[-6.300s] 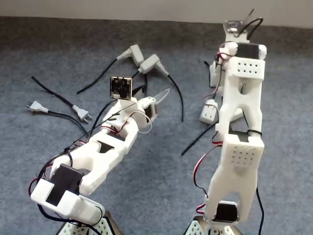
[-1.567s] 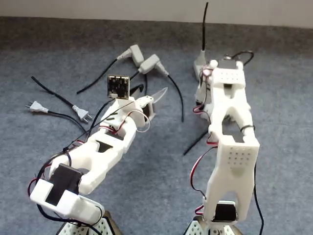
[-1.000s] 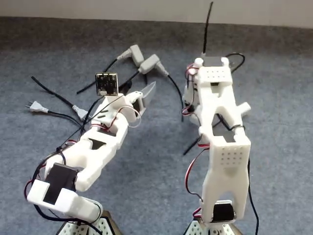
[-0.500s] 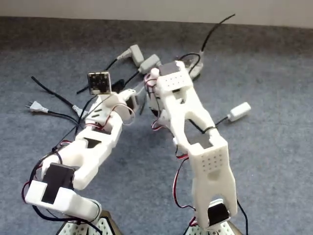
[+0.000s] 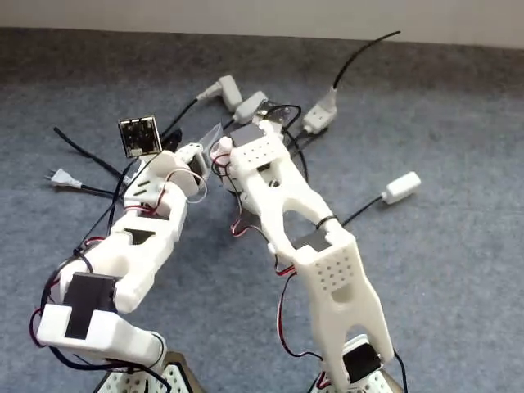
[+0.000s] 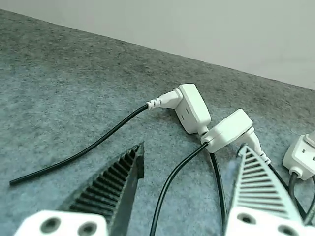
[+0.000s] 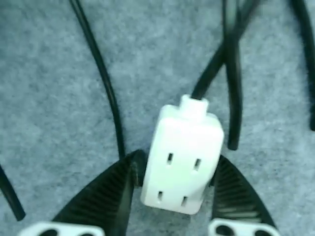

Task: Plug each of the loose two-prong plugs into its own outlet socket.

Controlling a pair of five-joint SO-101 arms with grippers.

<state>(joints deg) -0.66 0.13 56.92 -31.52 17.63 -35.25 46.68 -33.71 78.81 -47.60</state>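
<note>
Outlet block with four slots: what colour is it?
The outlet block is white; best in the right wrist view.

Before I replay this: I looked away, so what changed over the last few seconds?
The right gripper, now opening around a socket block, swung left toward the left gripper, which shifted left, open. The loose plug and the white connector pair stayed put.

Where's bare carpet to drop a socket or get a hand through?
Widest: the carpet right of the right arm, past the lone socket to the edge. Smaller: near-left strip below the two-prong plug. Crowded: far centre, where the socket cluster and cords tangle.
</note>
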